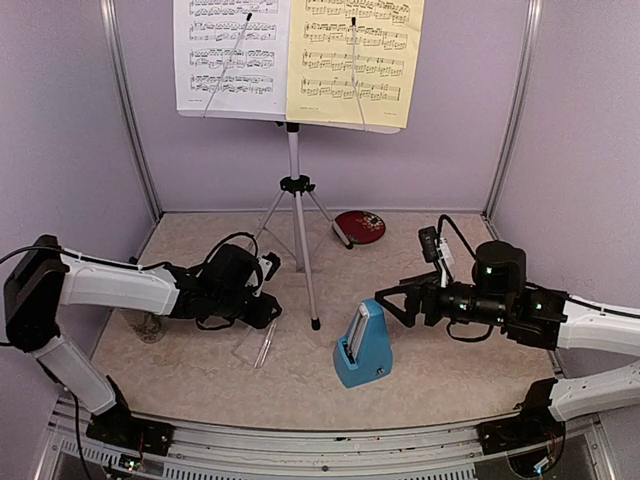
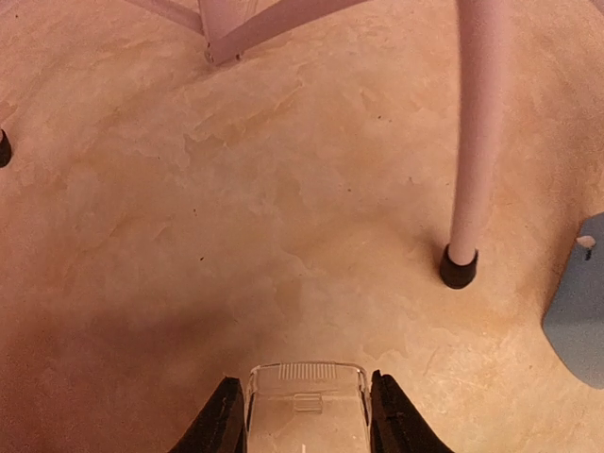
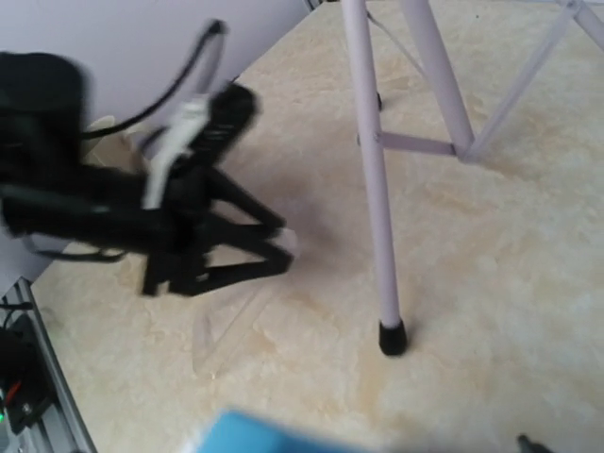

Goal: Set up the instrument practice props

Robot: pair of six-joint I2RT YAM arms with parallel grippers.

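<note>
Clear cover [image 2: 307, 420] pinched in my left tool [image 2: 304, 385], right tool [image 1: 386, 305] wide beside bare metronome [image 1: 362, 348]; white sheet [image 1: 232, 50], yellow sheet [image 1: 355, 55] on stand [image 1: 293, 150], so nearly done I'd say.

Showed the left gripper [image 3: 281, 247], black and blurred, fingertips at the upper end of a clear cover [image 3: 226, 326] held over the beige tabletop [image 3: 500, 283]. Right of it stood a tripod leg [image 3: 373, 189]; blue metronome [image 3: 255, 434] cut off below.
</note>
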